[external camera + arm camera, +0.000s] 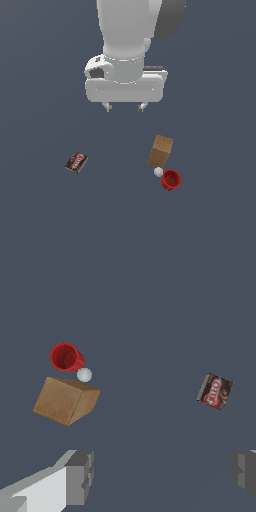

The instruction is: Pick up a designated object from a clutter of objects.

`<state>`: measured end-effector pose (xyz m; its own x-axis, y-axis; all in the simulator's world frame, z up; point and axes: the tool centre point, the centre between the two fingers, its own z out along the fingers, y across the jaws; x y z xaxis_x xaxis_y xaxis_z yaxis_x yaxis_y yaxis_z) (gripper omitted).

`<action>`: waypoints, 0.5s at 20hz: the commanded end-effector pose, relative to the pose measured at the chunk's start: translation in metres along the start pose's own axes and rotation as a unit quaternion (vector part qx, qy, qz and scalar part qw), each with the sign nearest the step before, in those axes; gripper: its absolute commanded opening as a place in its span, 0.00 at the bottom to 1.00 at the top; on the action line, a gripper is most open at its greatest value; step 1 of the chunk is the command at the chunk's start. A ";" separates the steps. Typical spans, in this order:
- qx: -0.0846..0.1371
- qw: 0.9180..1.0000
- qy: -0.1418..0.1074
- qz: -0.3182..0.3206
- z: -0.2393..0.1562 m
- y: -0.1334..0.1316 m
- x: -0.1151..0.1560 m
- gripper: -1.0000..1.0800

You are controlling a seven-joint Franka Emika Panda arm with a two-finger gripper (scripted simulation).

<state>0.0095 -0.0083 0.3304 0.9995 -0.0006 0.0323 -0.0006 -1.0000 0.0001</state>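
Now the tool (pixel 125 107) is hanging high above the tabletop (pixel 40 210), fingers spread wide and gripping nothing. Lying flat and alone toward the exterior view's left is the dark brown packet (pixel 76 162), well apart from the tan box (pixel 160 151), white ball (pixel 158 171) and red cup (pixel 171 179). Approaching well probably means travelling over the packet, aligning the fingers across its narrower width, then descending straight.
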 end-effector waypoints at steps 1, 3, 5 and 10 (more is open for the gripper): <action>0.000 1.000 0.000 0.000 0.000 0.000 0.000 0.96; 0.001 1.000 0.001 0.003 -0.001 0.001 0.000 0.96; 0.003 1.000 0.005 0.010 -0.004 0.003 0.000 0.96; 0.009 0.999 0.014 0.032 -0.013 0.009 0.000 0.96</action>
<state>0.0093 -0.0156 0.3417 0.9970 -0.0539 0.0562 -0.0531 -0.9985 -0.0166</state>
